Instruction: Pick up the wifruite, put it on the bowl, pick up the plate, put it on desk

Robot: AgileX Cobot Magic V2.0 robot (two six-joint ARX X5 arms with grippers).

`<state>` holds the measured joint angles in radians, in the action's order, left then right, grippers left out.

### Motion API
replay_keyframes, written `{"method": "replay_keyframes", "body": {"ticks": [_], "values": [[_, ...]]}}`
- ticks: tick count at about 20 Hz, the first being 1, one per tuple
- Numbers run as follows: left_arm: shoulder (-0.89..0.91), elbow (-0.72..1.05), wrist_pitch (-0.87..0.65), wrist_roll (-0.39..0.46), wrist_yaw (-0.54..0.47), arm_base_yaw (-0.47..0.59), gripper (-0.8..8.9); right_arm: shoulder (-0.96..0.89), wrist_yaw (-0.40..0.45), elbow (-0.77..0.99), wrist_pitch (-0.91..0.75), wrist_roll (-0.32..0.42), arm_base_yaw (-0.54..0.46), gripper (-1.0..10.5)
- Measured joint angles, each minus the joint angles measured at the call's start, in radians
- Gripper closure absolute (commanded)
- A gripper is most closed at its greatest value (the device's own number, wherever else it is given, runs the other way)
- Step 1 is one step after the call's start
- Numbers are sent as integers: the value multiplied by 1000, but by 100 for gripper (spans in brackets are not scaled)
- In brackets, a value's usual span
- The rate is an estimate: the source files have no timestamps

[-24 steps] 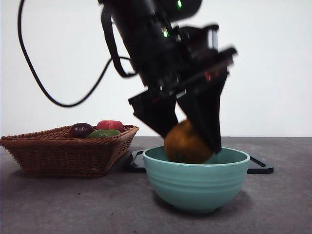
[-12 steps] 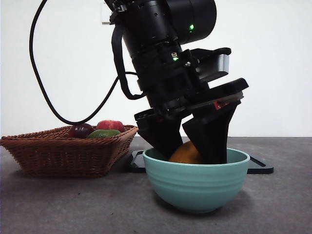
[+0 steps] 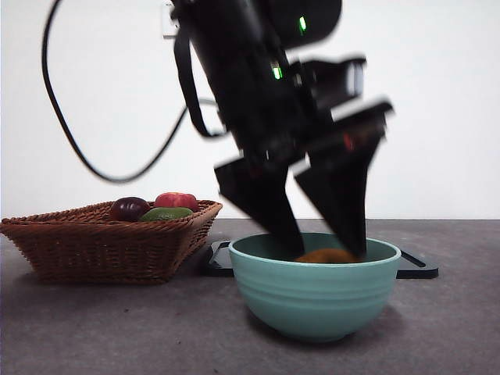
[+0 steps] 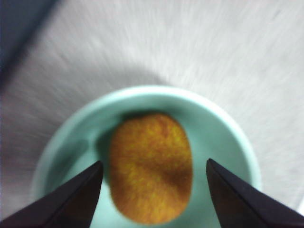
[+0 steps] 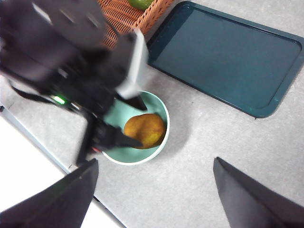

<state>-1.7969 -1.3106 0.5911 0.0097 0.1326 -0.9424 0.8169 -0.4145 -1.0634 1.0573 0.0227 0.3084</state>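
Front view: left gripper (image 3: 316, 234) over the bowl (image 3: 315, 285), jaws spread wide, tips inside the rim; fruit (image 3: 326, 255) low inside, just showing.

Left wrist view: fruit (image 4: 151, 166) lies on the bowl (image 4: 223, 128) floor, jaws clear on either side, nothing gripped.

Right wrist view: right gripper (image 5: 154, 194) hangs high, wide open, empty; plate (image 5: 223, 54) sits beyond the bowl (image 5: 159, 142), beside the basket (image 5: 126, 14).

Judgement: lift straight up, avoiding the rim.

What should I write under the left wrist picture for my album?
Left gripper open above the brownish-orange wifruite lying in the mint-teal bowl.
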Motion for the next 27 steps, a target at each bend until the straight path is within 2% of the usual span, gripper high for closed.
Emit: {"method": "replay_keyframes", "body": {"ticks": [5, 9, 14, 16, 19, 21, 24, 27], "values": [[221, 0, -6, -24, 0, 82, 464, 0, 0, 0, 0, 0, 0, 559], [388, 0, 18, -49, -2, 203, 467, 0, 0, 0, 0, 0, 0, 559], [552, 5, 161, -52, 37, 358, 467, 0, 0, 0, 0, 0, 0, 559], [617, 52, 169, -51, 69, 404, 467, 0, 0, 0, 0, 0, 0, 559], [731, 175, 172, -49, 85, 417, 467, 0, 0, 0, 0, 0, 0, 559], [811, 279, 177, -49, 159, 417, 467, 0, 0, 0, 0, 0, 0, 559], [902, 399, 209, -49, 320, 417, 471, 0, 0, 0, 0, 0, 0, 560], [942, 429, 256, -49, 428, 416, 471, 0, 0, 0, 0, 0, 0, 559]]}}
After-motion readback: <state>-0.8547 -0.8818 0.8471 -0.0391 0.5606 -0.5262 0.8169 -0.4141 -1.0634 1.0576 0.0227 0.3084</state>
